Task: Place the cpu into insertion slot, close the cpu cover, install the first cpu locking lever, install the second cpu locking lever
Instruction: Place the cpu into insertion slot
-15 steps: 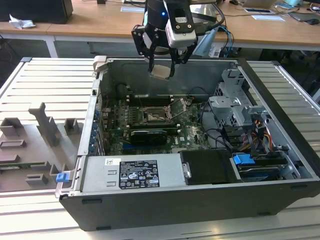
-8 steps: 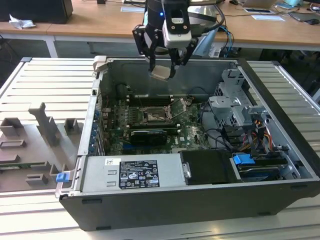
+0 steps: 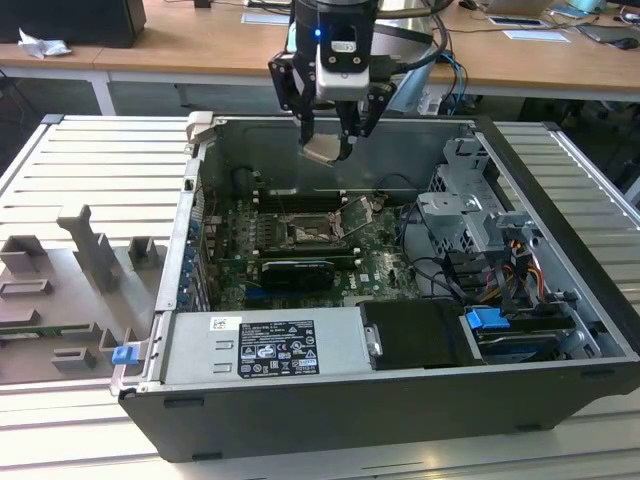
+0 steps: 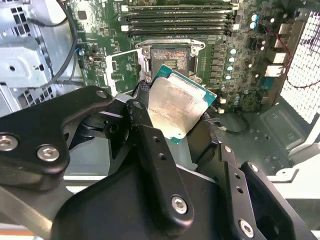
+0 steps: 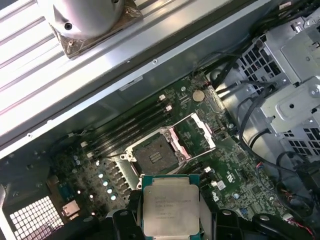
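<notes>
The end effector (image 3: 328, 138) hangs pointing down, clamped on the edges of the cpu (image 3: 322, 150), holding it tilted well above the insertion slot (image 3: 308, 232). The cpu cover (image 3: 360, 214) stands open beside that slot.

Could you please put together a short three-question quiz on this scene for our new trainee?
1. Fill in the blank: the gripper is shut on the ____.
2. True or false: the insertion slot already holds a chip.
3. Pick one: the cpu cover is A) shut over the slot, B) swung open beside the slot, C) removed altogether.

Key:
1. The cpu, held above the board.
2. False. The slot is empty.
3. B.
</notes>
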Robot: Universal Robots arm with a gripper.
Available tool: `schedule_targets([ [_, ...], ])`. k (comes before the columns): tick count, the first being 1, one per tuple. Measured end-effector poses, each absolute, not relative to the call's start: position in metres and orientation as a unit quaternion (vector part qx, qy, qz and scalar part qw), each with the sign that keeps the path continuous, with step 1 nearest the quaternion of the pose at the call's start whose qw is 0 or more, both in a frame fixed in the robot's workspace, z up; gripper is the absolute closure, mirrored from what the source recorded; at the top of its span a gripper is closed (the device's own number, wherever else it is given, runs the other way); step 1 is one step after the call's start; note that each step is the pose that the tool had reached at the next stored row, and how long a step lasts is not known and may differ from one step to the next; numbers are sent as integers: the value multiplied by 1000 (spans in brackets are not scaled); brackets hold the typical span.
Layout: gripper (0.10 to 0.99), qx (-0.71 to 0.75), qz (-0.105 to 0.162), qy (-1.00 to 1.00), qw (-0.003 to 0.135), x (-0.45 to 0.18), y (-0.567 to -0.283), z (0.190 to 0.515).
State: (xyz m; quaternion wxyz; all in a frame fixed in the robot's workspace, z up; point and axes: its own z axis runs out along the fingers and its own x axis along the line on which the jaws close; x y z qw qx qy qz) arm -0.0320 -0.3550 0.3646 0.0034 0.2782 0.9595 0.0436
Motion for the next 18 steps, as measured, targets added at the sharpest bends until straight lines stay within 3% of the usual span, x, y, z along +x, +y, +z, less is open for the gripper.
schedule_targets([
  [18,541,366,42,930,4,-33,-355,338],
])
